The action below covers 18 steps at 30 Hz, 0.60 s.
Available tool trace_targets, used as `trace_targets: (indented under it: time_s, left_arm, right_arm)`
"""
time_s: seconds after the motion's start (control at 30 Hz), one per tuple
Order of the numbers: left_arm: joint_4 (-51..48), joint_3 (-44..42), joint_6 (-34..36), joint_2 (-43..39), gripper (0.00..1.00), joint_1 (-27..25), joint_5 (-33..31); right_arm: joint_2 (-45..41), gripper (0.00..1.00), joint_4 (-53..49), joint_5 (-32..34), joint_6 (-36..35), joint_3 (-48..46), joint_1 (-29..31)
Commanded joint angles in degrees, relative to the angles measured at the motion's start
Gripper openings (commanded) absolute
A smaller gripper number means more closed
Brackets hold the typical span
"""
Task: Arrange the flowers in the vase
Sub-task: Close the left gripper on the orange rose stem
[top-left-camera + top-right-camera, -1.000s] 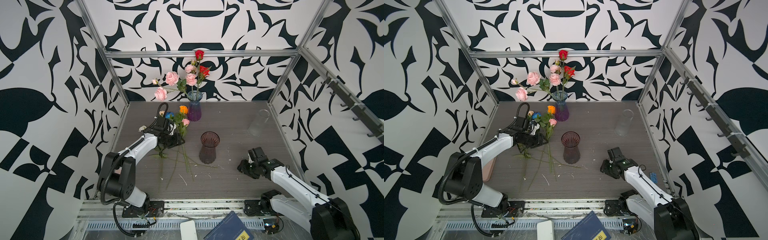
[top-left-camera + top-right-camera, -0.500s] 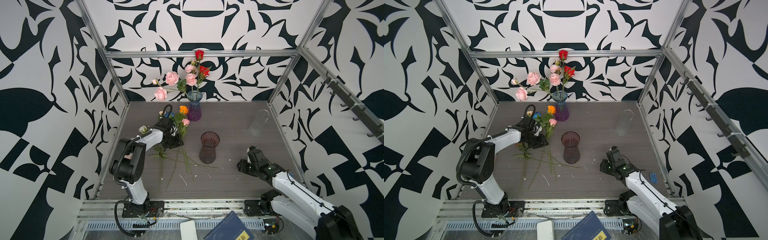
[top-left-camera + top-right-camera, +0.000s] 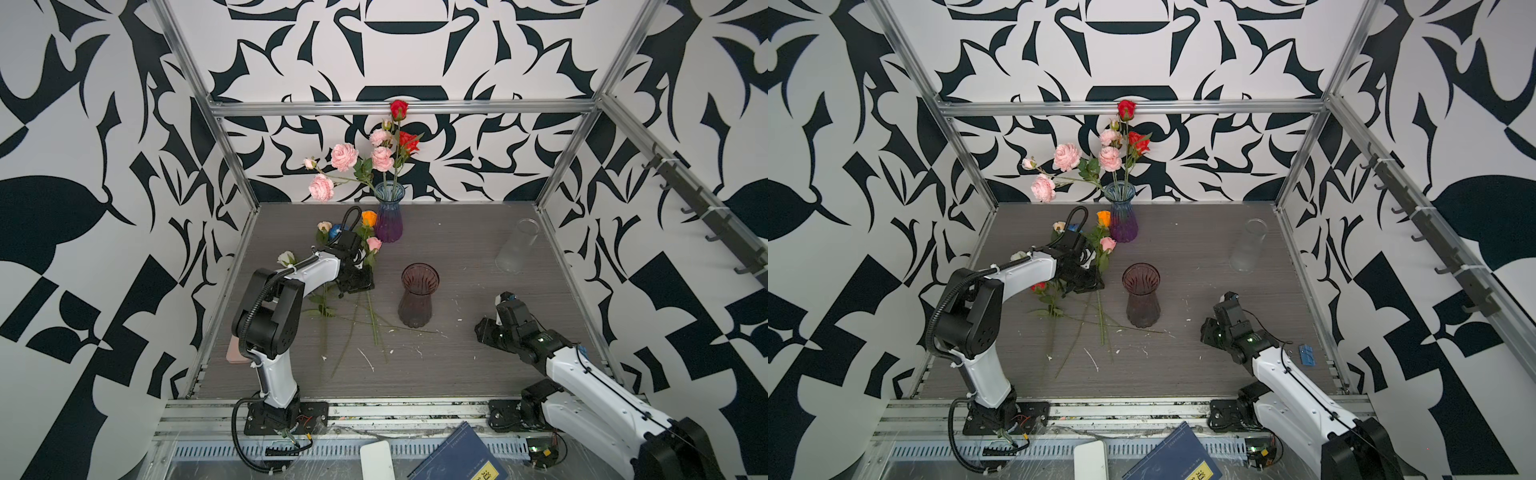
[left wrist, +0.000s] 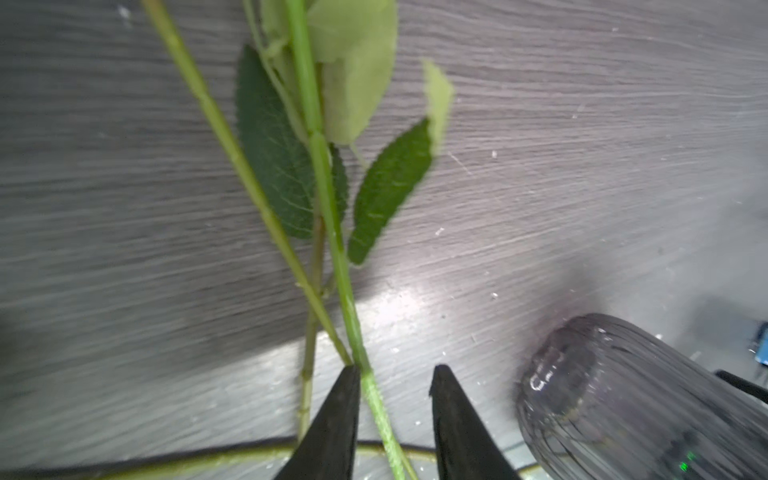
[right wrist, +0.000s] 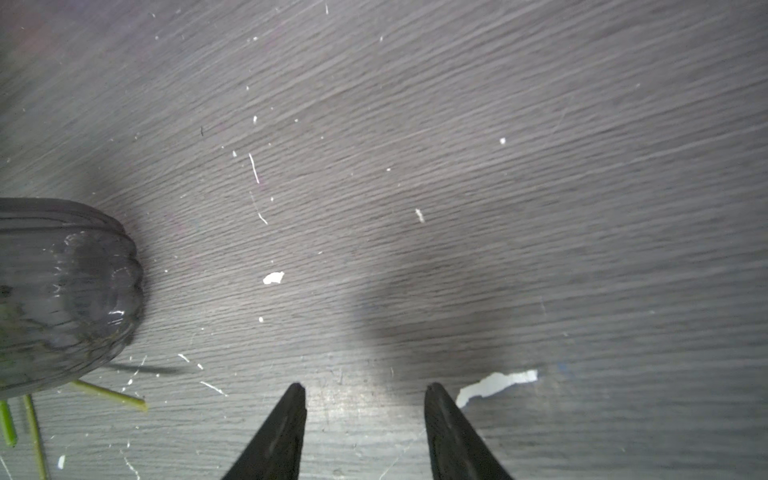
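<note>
Loose flowers lie at the table's left: orange [image 3: 368, 218], pink [image 3: 373, 243], blue [image 3: 335, 231], cream [image 3: 324, 226] and white [image 3: 286, 257] blooms, stems fanning toward the front. My left gripper [image 3: 355, 282] sits low over them. In the left wrist view it [image 4: 395, 370] is open around one green stem [image 4: 332, 208], which touches one finger with a gap to the other. A blue-purple vase [image 3: 388, 216] at the back holds a pink spray [image 3: 344, 157] and red roses [image 3: 399, 109]. My right gripper [image 5: 363, 388] is open and empty above bare table, right of the dark ribbed vase [image 3: 419, 297].
A clear glass vase [image 3: 515, 245] stands at the back right. The dark ribbed vase [image 4: 623, 395] is close to the left gripper. White scraps [image 5: 494, 384] dot the tabletop. A phone [image 3: 376, 461] and a blue book [image 3: 457, 457] lie beyond the front rail.
The left jaws have narrowed around a stem in the pile, and the left arm's elbow has lifted. The right gripper has shifted only slightly.
</note>
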Motion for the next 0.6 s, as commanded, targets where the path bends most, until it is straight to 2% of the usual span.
trace_targets:
  time_s: [0.0, 0.2, 0.4, 0.57]
  left_arm:
    - [-3.03, 1.27, 0.99, 1.10, 0.29, -0.60, -2.90]
    - [-3.28, 2.12, 0.90, 2.17, 0.23, -0.69, -3.73]
    - [-3.54, 3.00, 0.57, 1.10, 0.04, -0.66, -3.80]
    - [-3.64, 2.80, -0.62, -3.27, 0.00, 1.43, -2.68]
  right_arm:
    - [-1.07, 0.50, 0.98, 0.23, -0.15, -0.52, 0.19]
    - [-1.67, 0.50, 1.16, 0.09, -0.14, -0.71, 0.19]
    - [-1.49, 0.49, 1.20, -0.30, -0.32, -0.70, 0.21]
    - [-1.31, 0.49, 1.41, -0.65, -0.56, -0.70, 0.17]
